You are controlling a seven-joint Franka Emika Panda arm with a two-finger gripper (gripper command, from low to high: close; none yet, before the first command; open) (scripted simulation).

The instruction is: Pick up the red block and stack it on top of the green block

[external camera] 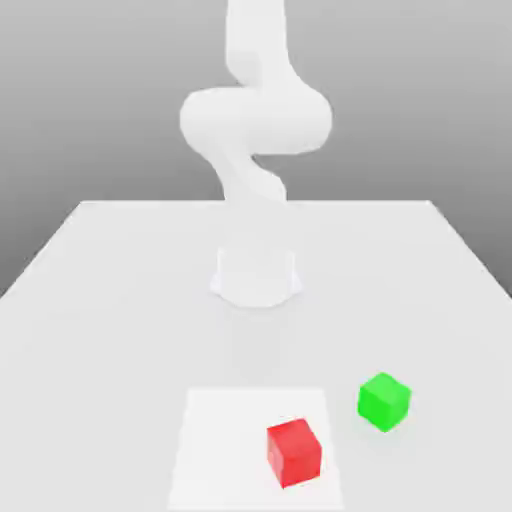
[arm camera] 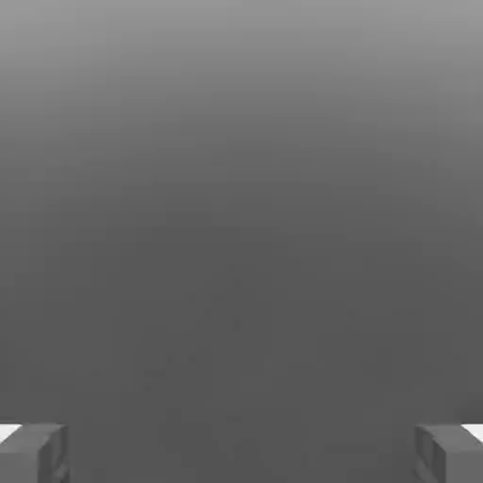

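And there's the red block, a bright matte cube sitting askew on the white square, near the green block; looks light and stiff, not fragile, I'd say, and best taken across 2 opposite side faces, squared to its turn, while the fingers stand wide apart with nothing between them
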